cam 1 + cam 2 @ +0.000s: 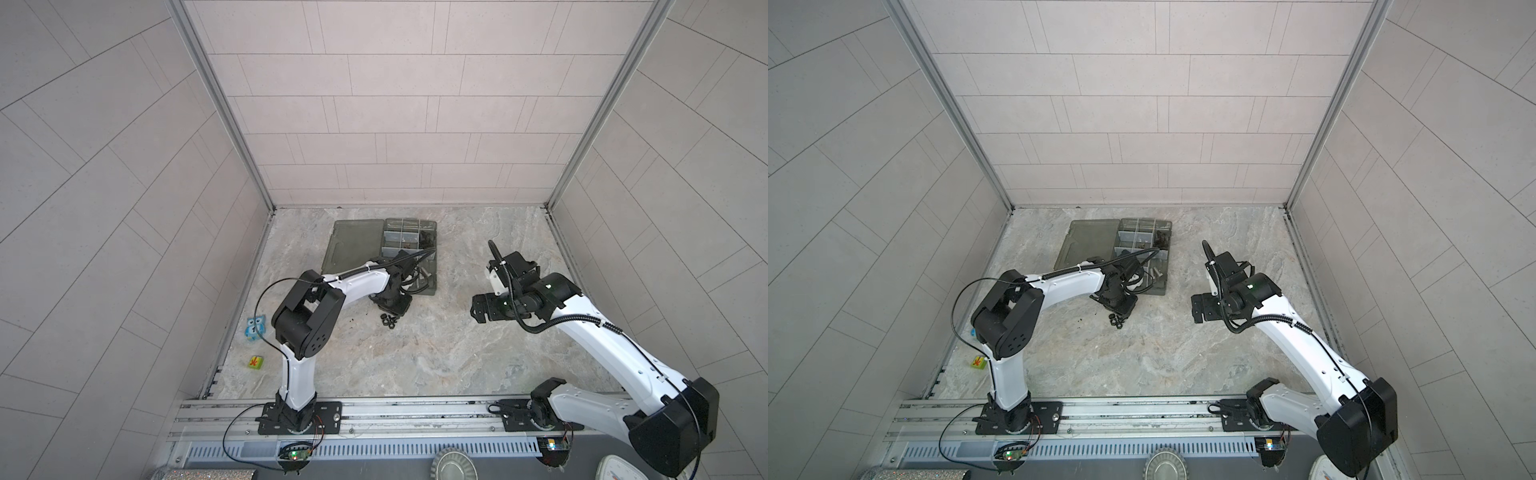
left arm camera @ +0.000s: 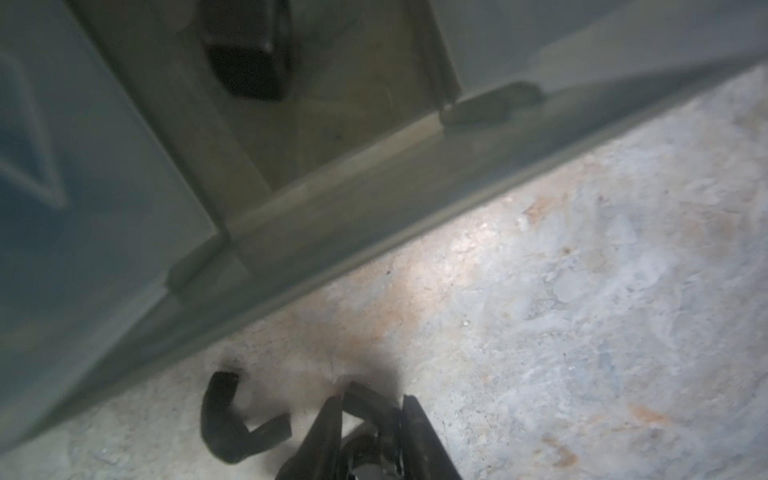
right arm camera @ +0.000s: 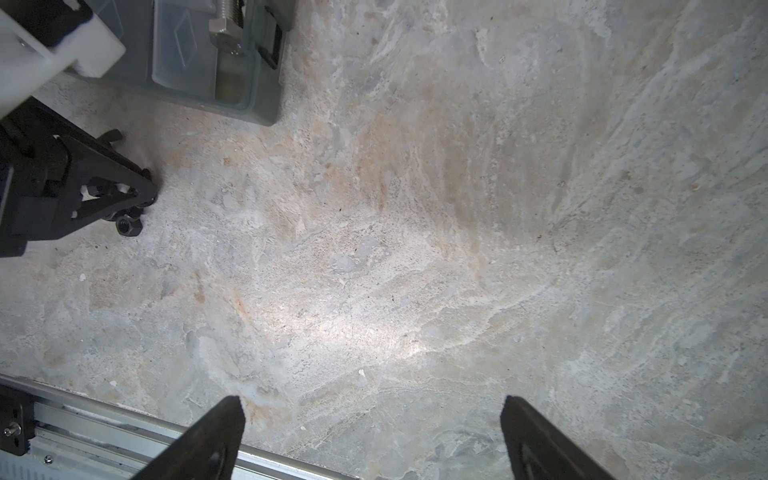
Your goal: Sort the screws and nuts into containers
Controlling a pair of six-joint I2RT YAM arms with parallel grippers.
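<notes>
A small cluster of black nuts (image 1: 388, 322) (image 1: 1119, 321) lies on the marble table just in front of the organizer box (image 1: 432, 286) (image 1: 1163, 291). My left gripper (image 2: 371, 399) (image 1: 390, 313) (image 1: 1118, 311) is down at that cluster, shut on one black nut (image 2: 365, 392); a second nut (image 2: 232, 419) lies beside it. The right wrist view shows the left gripper (image 3: 141, 191) with a loose nut (image 3: 129, 226) by its tips. Silver screws (image 1: 1156, 274) (image 3: 226, 20) lie in a near compartment of the containers (image 1: 399, 237). My right gripper (image 3: 372, 409) (image 1: 478, 309) hangs open over bare table.
The box's flat lid (image 1: 353, 245) lies open to its left. A blue owl block (image 1: 254, 328) and a green-yellow cube (image 1: 255, 362) sit near the left wall. A metal rail (image 1: 415, 411) runs along the front edge. Dark pieces (image 1: 1160, 239) fill a far compartment.
</notes>
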